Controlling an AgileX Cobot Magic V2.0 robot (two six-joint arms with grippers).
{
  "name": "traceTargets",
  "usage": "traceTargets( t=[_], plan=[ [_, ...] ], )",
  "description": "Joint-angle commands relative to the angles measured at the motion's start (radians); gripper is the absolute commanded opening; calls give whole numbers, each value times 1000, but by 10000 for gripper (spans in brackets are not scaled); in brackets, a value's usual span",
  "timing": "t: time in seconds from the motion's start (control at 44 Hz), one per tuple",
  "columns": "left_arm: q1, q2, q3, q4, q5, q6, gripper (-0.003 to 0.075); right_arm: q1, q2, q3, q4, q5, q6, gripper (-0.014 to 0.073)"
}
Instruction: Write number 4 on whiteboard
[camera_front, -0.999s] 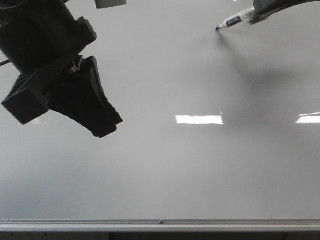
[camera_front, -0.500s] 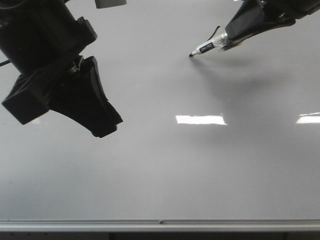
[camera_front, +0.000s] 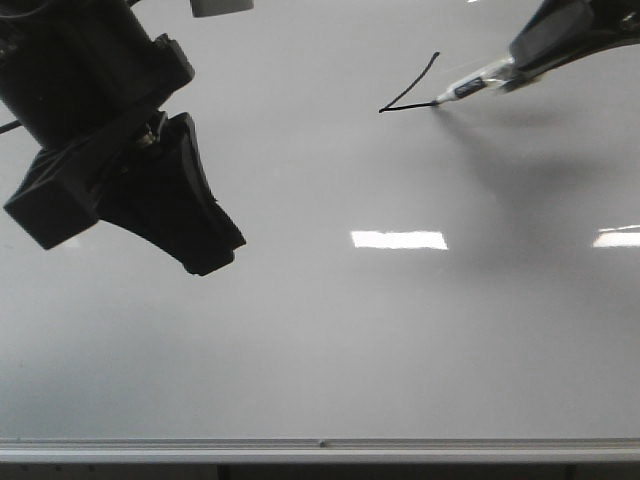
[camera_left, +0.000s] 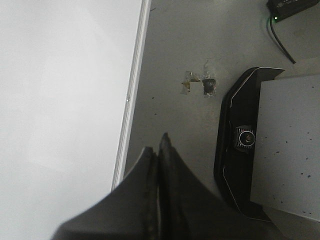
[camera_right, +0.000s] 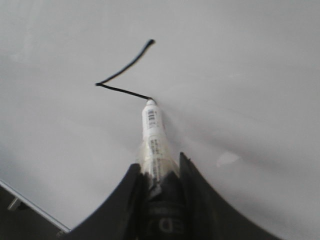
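Glossy pale grey board (camera_front: 330, 340), filling nearly all of the front view, silver rail along its near edge, two bright white glare patches mid-height. Also seen edge-on in the left wrist view (camera_left: 60, 100), with grey floor beside it.

Big and dark at upper left of the front view: left arm, cut off by the frame, its pincer (camera_front: 205, 262) hanging over the board; fingers pressed together, nothing between them, confirmed in its own wrist view (camera_left: 159, 155).

Right pincer (camera_right: 159, 167) mostly cut off at the top right corner of the front view (camera_front: 520, 68), pinching a marker (camera_right: 152, 132), tip touching the board.

Black line work of the 4 (camera_front: 408, 88) in the board's upper right: only two thin strokes so far, a slant running down-left and a horizontal running right from its lower end to the marker tip (camera_right: 122, 70). No vertical stroke.

Marker (camera_front: 468, 88) white-barrelled with a small barcode label; print too blurred to read. Faint letters on the dark part between the fingers, unreadable.
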Motion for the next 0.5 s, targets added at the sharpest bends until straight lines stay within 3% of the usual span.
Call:
traceTargets(
  t=[0.0,0.182,0.477],
  plan=[
    [-8,-37,-30,-38,-23,-7,-20,-83,-56,-8,-14,-70,14,-62],
    [-8,-37,-30,-38,-23,-7,-20,-109,-126,-18,-12,84,-6,-62],
    [-8,-37,-30,-38,-23,-7,-20,-15,-133,-61,0,21,-6,-62]
  ],
)
